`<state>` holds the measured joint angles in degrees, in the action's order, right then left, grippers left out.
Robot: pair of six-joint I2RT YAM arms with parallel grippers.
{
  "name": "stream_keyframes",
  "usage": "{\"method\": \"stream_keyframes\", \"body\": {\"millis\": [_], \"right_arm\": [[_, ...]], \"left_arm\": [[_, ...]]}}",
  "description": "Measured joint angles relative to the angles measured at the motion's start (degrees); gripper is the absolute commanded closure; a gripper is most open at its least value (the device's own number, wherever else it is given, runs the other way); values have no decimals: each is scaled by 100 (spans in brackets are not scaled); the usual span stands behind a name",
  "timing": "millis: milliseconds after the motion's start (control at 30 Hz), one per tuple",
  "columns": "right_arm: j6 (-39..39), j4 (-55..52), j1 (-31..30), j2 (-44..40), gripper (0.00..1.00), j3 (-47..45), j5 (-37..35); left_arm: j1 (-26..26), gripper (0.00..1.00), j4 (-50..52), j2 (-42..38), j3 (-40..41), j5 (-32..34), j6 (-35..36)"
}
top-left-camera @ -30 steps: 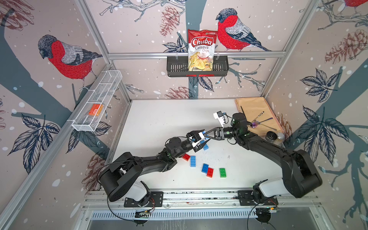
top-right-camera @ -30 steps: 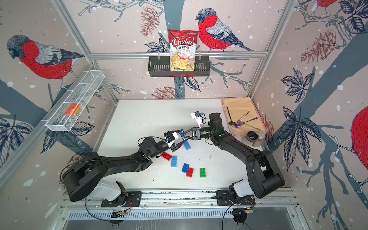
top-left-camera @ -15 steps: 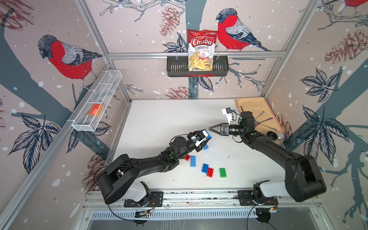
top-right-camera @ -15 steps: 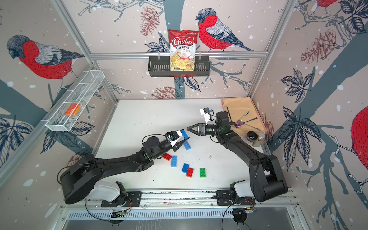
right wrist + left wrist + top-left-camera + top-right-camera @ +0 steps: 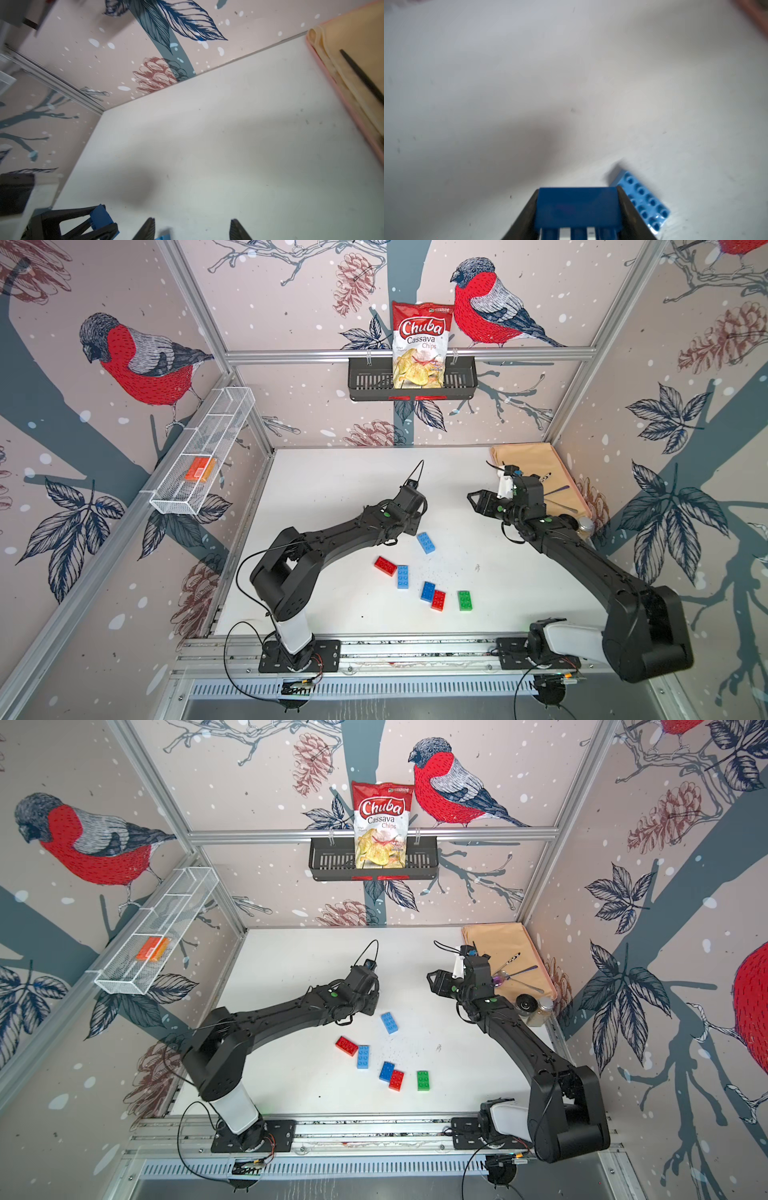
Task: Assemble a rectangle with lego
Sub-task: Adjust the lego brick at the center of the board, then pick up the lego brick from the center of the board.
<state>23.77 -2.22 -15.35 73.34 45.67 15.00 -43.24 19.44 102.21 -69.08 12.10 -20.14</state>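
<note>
My left gripper (image 5: pixel 578 190) is shut on a dark blue lego brick (image 5: pixel 578 207), held across its width; in the right wrist view the same gripper (image 5: pixel 104 220) and brick (image 5: pixel 99 216) show at the edge. In both top views its wrist hides the jaws. My right gripper (image 5: pixel 473 499) hangs open and empty, apart from the left arm and facing it. Loose lego lies on the table: a light blue brick (image 5: pixel 426 542) just beside the left gripper, a red (image 5: pixel 385 566) touching a light blue (image 5: pixel 402 576), a blue (image 5: pixel 427 591) against a red (image 5: pixel 438 600), and a green (image 5: pixel 464 600).
A beige cloth (image 5: pixel 528 460) with spoons (image 5: pixel 515 971) lies at the back right, two small jars (image 5: pixel 534 1006) beside it. A wire shelf (image 5: pixel 199 456) on the left wall holds an orange piece. A black basket (image 5: pixel 370 381) with a chips bag hangs on the back wall.
The right gripper opened, let go of the piece the two grippers held between them, and drew back to the right. The left gripper keeps the dark blue brick and has turned downward.
</note>
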Motion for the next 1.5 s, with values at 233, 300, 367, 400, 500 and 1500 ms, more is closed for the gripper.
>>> {"method": "stream_keyframes", "body": {"millis": [233,300,367,400,500,1500], "right_arm": [[-299,-326,-317,199,38,17,-728],[-328,-391,-365,299,36,63,-848],[-417,-409,-442,400,34,133,-868],[-428,-435,-481,450,33,190,-868],[-566,-551,-610,632,32,455,-885],[-3663,-3526,-3143,4885,36,4994,-509]], "left_arm": [[372,63,933,549,-61,-608,-702],[407,53,966,616,-94,-627,-767],[415,40,951,634,-114,-625,-785],[417,34,955,634,-125,-629,-780],[426,23,940,623,-173,-570,-638],[2103,5,-1403,-4868,2990,-55,-227]]}}
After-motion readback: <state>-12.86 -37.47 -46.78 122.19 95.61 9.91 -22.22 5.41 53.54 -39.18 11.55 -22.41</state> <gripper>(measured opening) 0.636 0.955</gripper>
